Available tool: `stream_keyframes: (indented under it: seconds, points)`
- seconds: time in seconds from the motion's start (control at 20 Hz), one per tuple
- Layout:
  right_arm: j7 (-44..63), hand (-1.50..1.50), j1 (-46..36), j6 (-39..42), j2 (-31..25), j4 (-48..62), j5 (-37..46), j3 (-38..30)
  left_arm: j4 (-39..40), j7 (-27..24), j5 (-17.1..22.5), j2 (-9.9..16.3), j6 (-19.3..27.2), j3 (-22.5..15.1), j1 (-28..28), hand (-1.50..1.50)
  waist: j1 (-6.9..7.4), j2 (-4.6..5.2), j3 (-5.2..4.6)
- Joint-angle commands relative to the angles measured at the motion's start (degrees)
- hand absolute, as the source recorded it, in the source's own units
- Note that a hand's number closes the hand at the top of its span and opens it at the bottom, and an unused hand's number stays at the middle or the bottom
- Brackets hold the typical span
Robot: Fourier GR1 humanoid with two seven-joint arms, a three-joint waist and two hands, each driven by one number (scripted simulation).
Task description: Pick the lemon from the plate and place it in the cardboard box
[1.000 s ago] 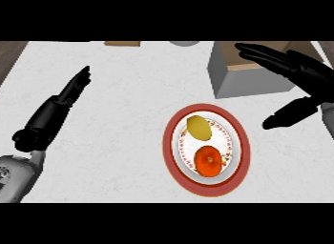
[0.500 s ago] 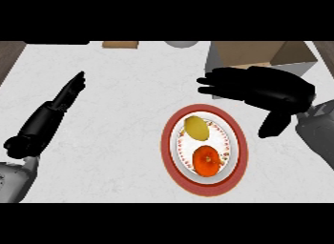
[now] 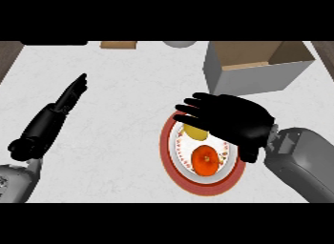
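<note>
the lemon [image 3: 194,131] is on the plate [image 3: 171,157], at the top end of it. it is small and yellow. just below it on the same plate sits a round orange fruit [image 3: 205,159]. the plate is white inside with a red rim, and it lies on the white counter [image 3: 128,124].

the right hand [image 3: 233,116] is over the top part of the plate. it is black and it comes in from the right side on a grey arm. its fingers [image 3: 191,108] are spread out and point to the left, right above the lemon. they cover the top edge of the lemon. the fingers are not curled round it, and i cannot tell if they touch it. the thumb hangs down next to the right side of the plate.

the cardboard box [image 3: 258,66] is up at the top right of the counter. it is open at the top, with grey sides and brown inside. it is near the right hand but apart from it, and apart from the plate too.

the left hand [image 3: 66,100] is at the left side of the counter, far from the plate. its fingers are straight and pressed together, pointing up. it holds nothing.

at the far edge of the counter there is a brown thing [image 3: 119,45] and a grey round thing [image 3: 178,44]. they are cut off, so i cannot tell what they are.
</note>
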Motion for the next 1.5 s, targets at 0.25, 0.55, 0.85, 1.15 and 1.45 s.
stream_keyframes:
  seconds: [0.25,0.55,0.85,1.15,1.45]
  points:
    - [3.67,-1.5,2.71,7.15,6.33,-0.42,6.76,-1.74,2.59,-2.4,-3.95,-2.99,-3.11,2.35,0.76,0.0,0.13,0.17,0.02]
    - [2.98,-1.5,8.04,-4.55,9.77,5.66,17.9,3.29,1.39,-0.13,-5.31,-4.98,-2.91,3.66,-0.19,0.0,0.26,0.24,0.05]
    - [0.78,-1.5,8.22,-0.61,11.18,2.14,21.25,-0.97,-1.47,-0.4,-6.47,-6.26,-5.79,6.05,2.44,0.0,0.24,0.14,0.04]
    - [-1.06,-1.5,7.61,-5.39,12.44,9.85,26.56,-2.07,-2.32,2.63,-7.05,-7.37,-6.93,7.48,-0.27,0.0,0.28,0.21,0.04]
    - [-3.84,-1.5,6.34,-4.27,16.23,15.07,29.1,-4.2,4.28,0.0,-9.35,-9.31,-7.94,9.64,-3.29,0.0,0.08,0.24,0.03]
